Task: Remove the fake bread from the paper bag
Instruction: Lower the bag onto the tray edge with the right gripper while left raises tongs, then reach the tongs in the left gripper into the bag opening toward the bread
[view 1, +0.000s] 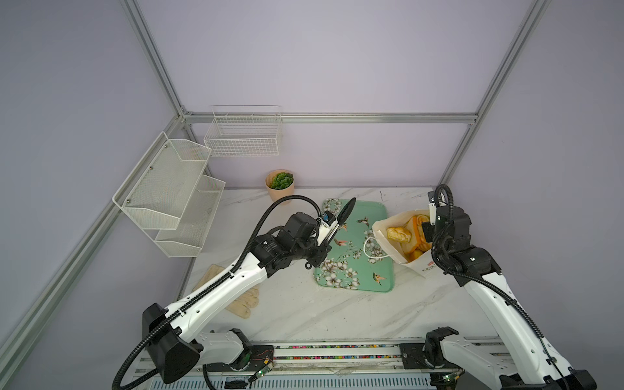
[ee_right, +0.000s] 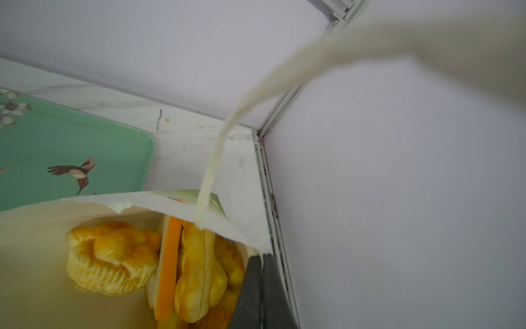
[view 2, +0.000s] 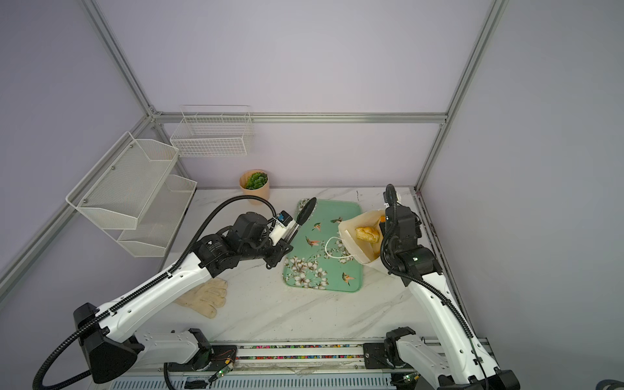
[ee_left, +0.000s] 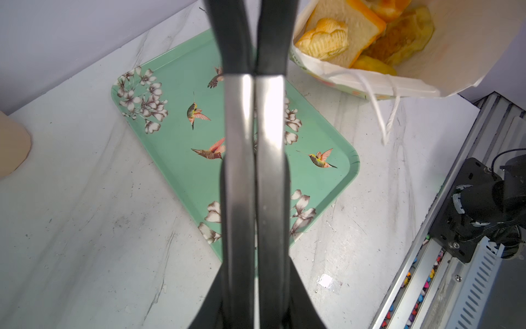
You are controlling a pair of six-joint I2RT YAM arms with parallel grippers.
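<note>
The right gripper (ee_right: 260, 265) is pinching the paper bag (ee_left: 355, 84); the left gripper (view 1: 347, 210) is hovering, holding black-tipped tongs. The fake bread (ee_right: 113, 262) is looking light, glossy — I'd be gripping the ridged loaf (ee_left: 324, 37) mid-body.

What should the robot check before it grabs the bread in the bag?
1. Mouth of the paper bag open: ok.
2. fake bread in sight inside: ok.
3. left gripper open for grabbing: not ok, holding black-tipped tongs over the green tray.
4. right gripper pinching the bag's rim: cannot tell; it is shut there.
5. green tray has no bread on it: ok.
</note>
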